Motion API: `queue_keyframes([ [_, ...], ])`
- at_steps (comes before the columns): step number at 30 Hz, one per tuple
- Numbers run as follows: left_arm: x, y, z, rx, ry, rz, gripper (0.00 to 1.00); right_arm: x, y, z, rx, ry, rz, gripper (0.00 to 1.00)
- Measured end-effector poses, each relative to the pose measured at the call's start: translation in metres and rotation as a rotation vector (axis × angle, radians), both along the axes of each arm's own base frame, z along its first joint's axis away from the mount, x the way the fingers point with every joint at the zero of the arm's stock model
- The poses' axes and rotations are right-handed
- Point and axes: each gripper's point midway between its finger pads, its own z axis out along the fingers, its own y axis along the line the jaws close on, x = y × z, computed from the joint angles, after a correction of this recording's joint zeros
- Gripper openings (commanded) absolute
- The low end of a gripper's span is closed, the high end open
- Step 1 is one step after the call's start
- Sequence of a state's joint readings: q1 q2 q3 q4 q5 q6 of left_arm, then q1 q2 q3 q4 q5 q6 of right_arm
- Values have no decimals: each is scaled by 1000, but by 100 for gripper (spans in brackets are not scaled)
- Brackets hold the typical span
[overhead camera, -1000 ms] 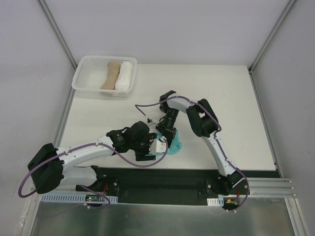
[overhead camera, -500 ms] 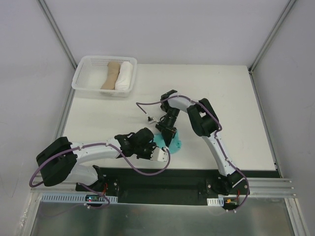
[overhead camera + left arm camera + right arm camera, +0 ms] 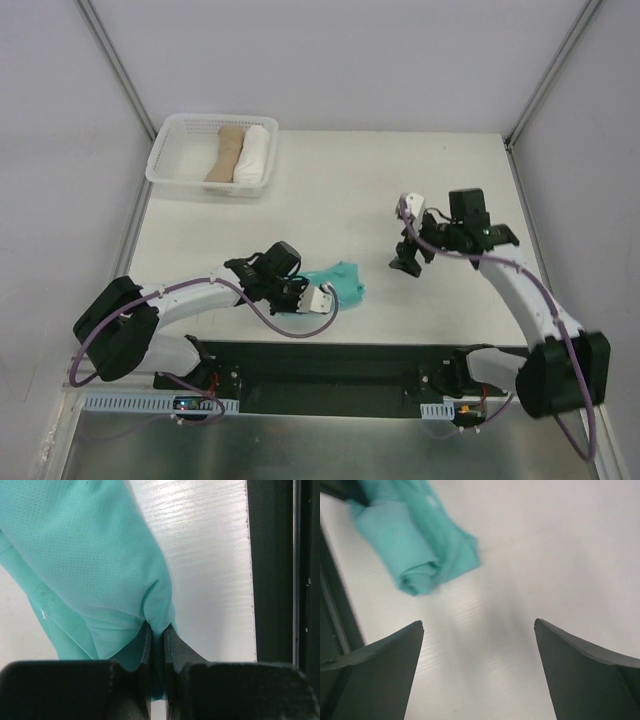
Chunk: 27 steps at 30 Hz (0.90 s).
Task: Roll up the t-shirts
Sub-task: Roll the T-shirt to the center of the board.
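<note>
The teal-green t-shirt (image 3: 338,281) lies as a loose roll near the table's front edge, just left of centre. My left gripper (image 3: 306,291) sits at the roll's left end and is shut on a fold of its cloth (image 3: 159,611), pinched between the two fingers. My right gripper (image 3: 408,263) hangs to the right of the shirt, well apart from it, open with nothing between its fingers. In the right wrist view the t-shirt (image 3: 415,542) shows its spiral end at the upper left, beyond the spread right gripper (image 3: 478,624).
A white basket (image 3: 200,187) at the back left holds a beige roll (image 3: 226,152) and a white roll (image 3: 254,153). A black strip (image 3: 350,362) runs along the table's near edge, close to the shirt. White tabletop (image 3: 440,180) lies behind and right of the arms.
My right gripper opened, let go of the shirt and swung away to the right. My left gripper moved down a little and closed on the shirt's cloth.
</note>
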<state>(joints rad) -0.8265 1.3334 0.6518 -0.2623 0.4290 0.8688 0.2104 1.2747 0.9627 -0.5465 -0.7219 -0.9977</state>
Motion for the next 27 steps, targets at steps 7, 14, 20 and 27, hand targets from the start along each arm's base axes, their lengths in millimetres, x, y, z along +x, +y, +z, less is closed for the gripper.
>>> queue_keyframes([
  [7,-4,-3,9,-33,113,12,0,-57,63,-30,-22,-133,403,96],
  [14,-6,-11,20,-76,201,33,0,-111,71,-81,-95,-277,624,96],
  [20,-10,-13,22,-85,255,45,0,-99,103,-67,-67,-450,680,96],
  [27,-11,-13,23,-83,285,55,0,-85,110,-77,-124,-494,658,96],
])
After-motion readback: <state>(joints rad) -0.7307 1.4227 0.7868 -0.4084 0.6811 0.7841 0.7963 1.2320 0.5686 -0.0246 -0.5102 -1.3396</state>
